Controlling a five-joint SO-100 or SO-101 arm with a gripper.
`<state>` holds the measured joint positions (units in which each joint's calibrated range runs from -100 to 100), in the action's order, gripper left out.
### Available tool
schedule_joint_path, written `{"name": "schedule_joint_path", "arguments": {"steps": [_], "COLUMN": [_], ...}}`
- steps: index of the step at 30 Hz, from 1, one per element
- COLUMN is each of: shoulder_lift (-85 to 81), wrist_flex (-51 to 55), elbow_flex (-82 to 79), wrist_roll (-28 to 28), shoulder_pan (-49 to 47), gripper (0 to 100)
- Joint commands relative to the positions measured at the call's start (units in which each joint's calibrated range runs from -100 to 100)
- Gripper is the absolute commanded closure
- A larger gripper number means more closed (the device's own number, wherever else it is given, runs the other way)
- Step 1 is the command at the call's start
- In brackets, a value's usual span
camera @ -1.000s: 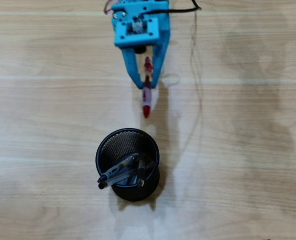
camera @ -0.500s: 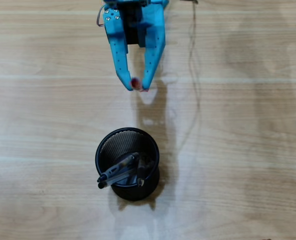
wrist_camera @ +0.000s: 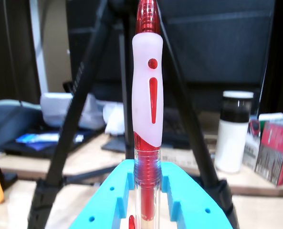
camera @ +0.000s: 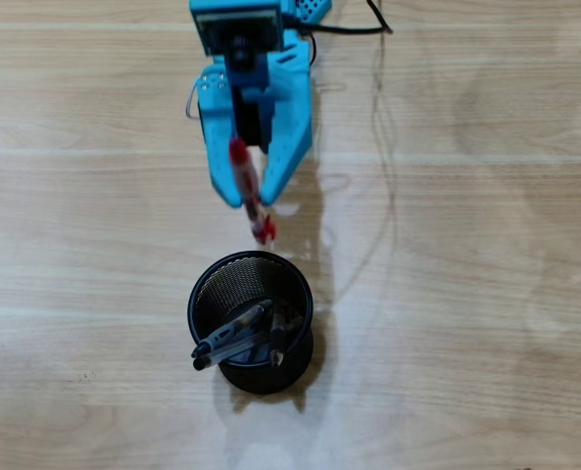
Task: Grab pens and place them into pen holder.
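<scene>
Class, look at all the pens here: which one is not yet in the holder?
The red pen, gripped by the blue gripper above the table. The dark pens already lean inside the black mesh holder.

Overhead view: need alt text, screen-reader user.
A blue two-finger gripper at the top of the frame holds a red ballpoint pen, its clip end pointing toward a round black wire-mesh pen holder below it on the light wooden table. Dark pens lean inside the holder.

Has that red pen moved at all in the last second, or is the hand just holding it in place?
Yes. In the overhead view the red pen, gripped by the hand, has been lifted off the table and its tip has swung up and away from the pen holder, which has not moved.
</scene>
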<state>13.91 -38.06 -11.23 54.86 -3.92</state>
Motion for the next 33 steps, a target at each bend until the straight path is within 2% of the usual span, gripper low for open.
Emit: {"name": "schedule_joint_path", "arguments": {"steps": [1,9,17,22,28,31,33], "shoulder_lift": [2.34,9.65,13.77,13.94,12.68,9.82,5.28], "wrist_flex": [-1.50,-7.09,-7.78,-7.78,-8.04,-11.40,-13.98], "elbow_flex": [0.19,0.28,0.91,0.91,0.91,-1.52,-7.56], "wrist_roll": [0.18,0.24,0.24,0.24,0.13,-0.22,-0.27], "shoulder_pan": [0.61,1.34,1.43,1.25,1.52,1.16,0.97], "gripper": [98,98,97,85,87,87,93]}}
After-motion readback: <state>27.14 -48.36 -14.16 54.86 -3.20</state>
